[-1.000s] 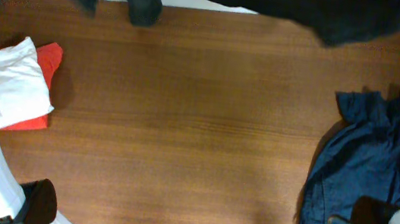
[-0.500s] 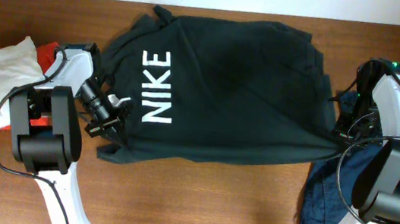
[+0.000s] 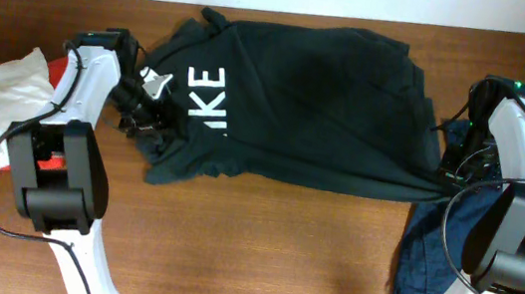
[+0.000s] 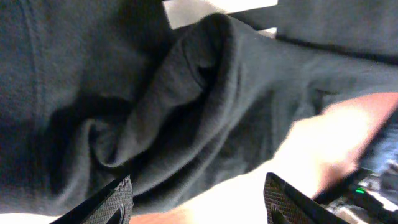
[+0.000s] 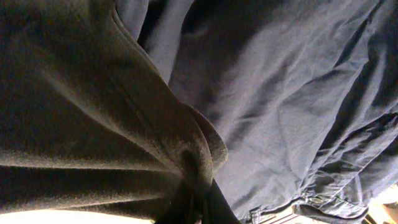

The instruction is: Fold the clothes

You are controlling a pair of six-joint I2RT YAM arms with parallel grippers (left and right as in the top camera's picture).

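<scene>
The left tool (image 4: 198,186) is seen with its two fingers spread wide, and nothing is held between them. At the far left of the frame, a white cloth (image 3: 8,91) is laid on a red cloth (image 3: 63,72). The black shirt (image 3: 318,104) is spread over the upper middle of the tabletop (image 3: 259,257). Its right corner is pinched tight by the right tool (image 3: 443,174). Blue clothes (image 3: 439,259) are piled at the lower right.
</scene>
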